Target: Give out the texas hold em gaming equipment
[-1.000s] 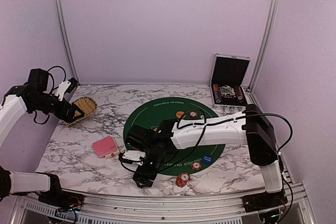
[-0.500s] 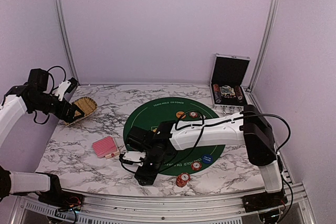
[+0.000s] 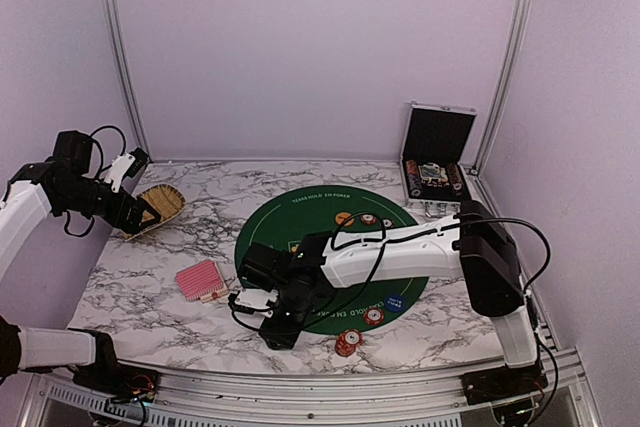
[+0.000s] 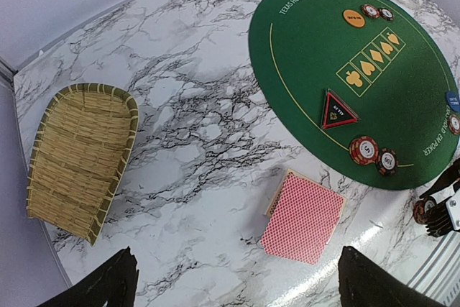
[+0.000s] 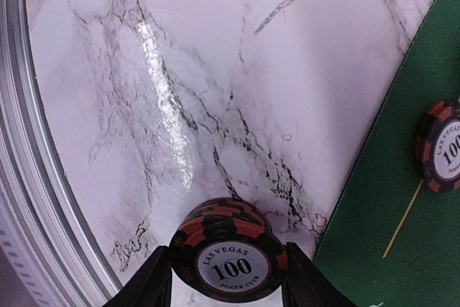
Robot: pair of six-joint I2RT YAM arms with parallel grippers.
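A stack of red-and-black poker chips (image 5: pixel 228 257) marked 100 stands on the marble beside the green mat (image 5: pixel 402 141). My right gripper (image 5: pixel 228 269) is closing on it, one finger at each side. In the top view this gripper (image 3: pixel 283 331) is low by the mat's near-left edge. The pink-backed playing cards (image 4: pixel 303 218) lie on the marble left of the mat. On the mat lie a black triangular marker (image 4: pixel 337 109), two chips (image 4: pixel 364 149), an orange disc (image 4: pixel 353 16) and a blue disc (image 3: pixel 398 302). My left gripper (image 4: pixel 237 287) hangs open and empty, high above the table.
A woven straw basket (image 4: pixel 80 156) lies at the far left, under the left arm (image 3: pixel 60 187). The open silver case (image 3: pixel 437 157) stands at the back right. Two more chips (image 3: pixel 348 343) lie near the front. The table's metal rail (image 5: pixel 29 177) runs close to the right gripper.
My right gripper's fingers have closed in on the chip stack, and that gripper has shifted slightly toward the mat. The left arm has not moved.
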